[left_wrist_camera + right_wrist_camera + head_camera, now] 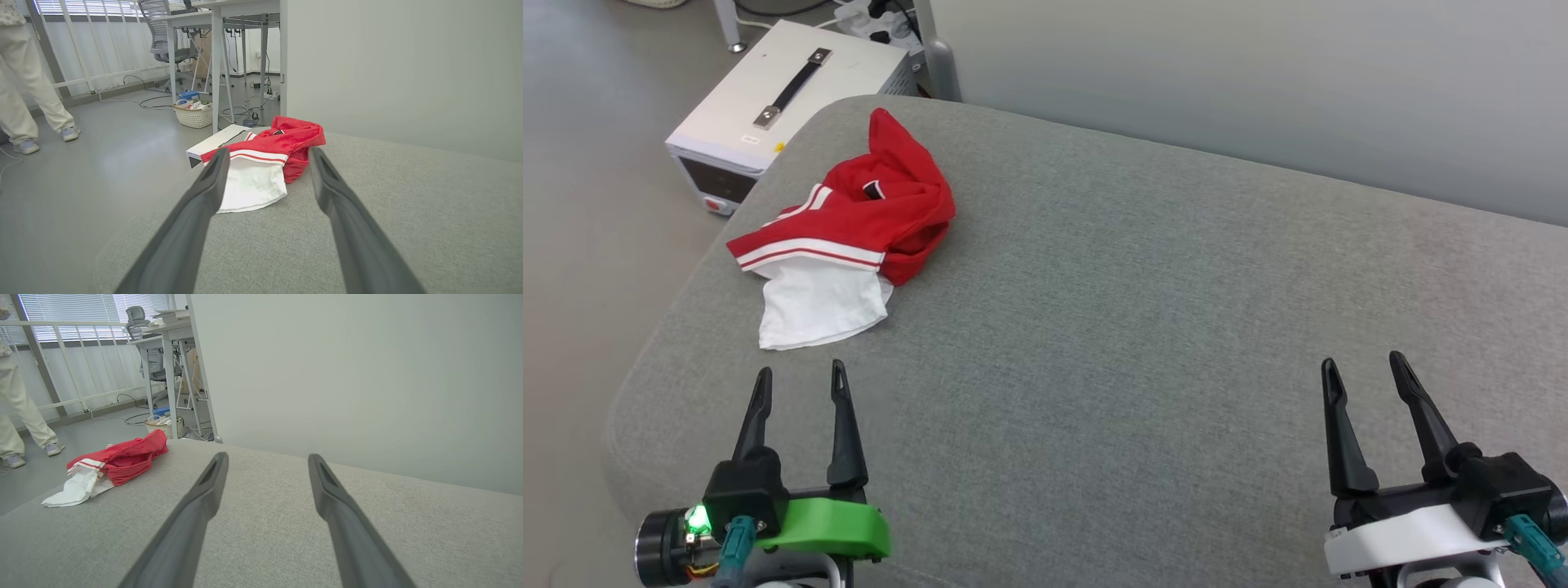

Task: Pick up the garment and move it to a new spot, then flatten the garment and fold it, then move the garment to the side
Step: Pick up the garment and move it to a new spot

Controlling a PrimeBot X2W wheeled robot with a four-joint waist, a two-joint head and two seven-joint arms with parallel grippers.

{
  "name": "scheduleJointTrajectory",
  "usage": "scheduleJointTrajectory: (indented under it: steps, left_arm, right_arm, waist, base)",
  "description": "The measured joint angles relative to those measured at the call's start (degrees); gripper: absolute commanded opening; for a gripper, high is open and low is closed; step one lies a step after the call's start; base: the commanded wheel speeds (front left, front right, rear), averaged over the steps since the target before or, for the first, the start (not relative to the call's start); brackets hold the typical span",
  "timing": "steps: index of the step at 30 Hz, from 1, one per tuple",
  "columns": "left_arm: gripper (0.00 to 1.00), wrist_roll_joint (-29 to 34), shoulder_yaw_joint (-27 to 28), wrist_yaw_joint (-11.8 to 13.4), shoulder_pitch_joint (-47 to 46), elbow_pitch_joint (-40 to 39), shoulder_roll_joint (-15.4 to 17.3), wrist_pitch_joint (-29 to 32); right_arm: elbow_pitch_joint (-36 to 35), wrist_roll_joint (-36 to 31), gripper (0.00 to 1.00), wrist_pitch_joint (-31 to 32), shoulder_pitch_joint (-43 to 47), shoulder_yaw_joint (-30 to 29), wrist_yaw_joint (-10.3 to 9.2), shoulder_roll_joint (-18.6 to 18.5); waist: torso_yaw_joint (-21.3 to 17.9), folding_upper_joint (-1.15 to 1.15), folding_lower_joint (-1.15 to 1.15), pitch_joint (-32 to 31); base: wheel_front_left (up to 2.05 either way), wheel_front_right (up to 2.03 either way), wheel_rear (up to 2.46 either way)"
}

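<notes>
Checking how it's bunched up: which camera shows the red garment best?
Head view: it looks down on the whole garment, crumpled and unobstructed. The left wrist view has it close, its edge behind a finger of the left tool; the right wrist view shows it small, side-on.

Left claw (800, 369): two long black fingers (845, 441), tapered to points, mounted on bright green bracket (837, 527). Green light (696, 518) glowed beside dark round barrel (658, 549); teal plug (734, 549) and orange-yellow wires (704, 569) below. Right claw (1362, 359): same black fingers, white bracket (1409, 539), second teal plug (1535, 545). Up close in wrist views, fingers (204, 192) (204, 490) looked matte dark grey, shallow groove near tips.
</notes>
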Motion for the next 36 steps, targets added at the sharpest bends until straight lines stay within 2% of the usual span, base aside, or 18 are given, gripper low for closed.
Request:
scheduleJointTrajectory:
  steps: [16,21,27,30,36]
  left_arm:
    - [1.0,-2.31,1.24,0.51,0.02,0.18,0.01,0.0]
    - [1.0,-2.82,1.24,0.81,0.03,0.65,0.01,0.0]
    - [1.0,-3.82,1.26,0.76,-0.12,0.93,0.0,0.0]
    - [1.0,-3.72,1.75,-0.4,-2.18,0.96,0.0,0.0]
    - [1.0,-3.13,6.84,-5.34,-12.28,1.07,0.81,-0.01]
  right_arm:
    - [-0.21,-0.62,1.0,0.0,-0.25,0.89,0.0,0.11]
    - [-0.21,-0.92,1.0,0.0,-0.26,1.08,0.0,0.12]
    - [-0.21,-1.4,1.0,0.0,-0.55,1.42,0.0,0.12]
    - [-0.24,-1.7,1.0,0.0,-1.17,1.67,0.0,0.13]
    - [-0.85,-4.09,1.0,0.0,-3.42,2.3,0.0,0.18]
  waist:
    - [9.67,0.0,0.0,1.34]
    - [10.78,0.0,0.0,1.6]
    - [10.16,0.0,0.0,2.15]
    - [9.64,0.0,0.0,2.84]
    - [7.96,0.0,0.0,5.31]
  base:
    - [0.0,0.0,0.0]
    - [0.0,0.0,0.0]
    - [0.0,0.0,0.0]
    - [0.0,0.0,0.0]
    - [0.0,0.0,0.0]
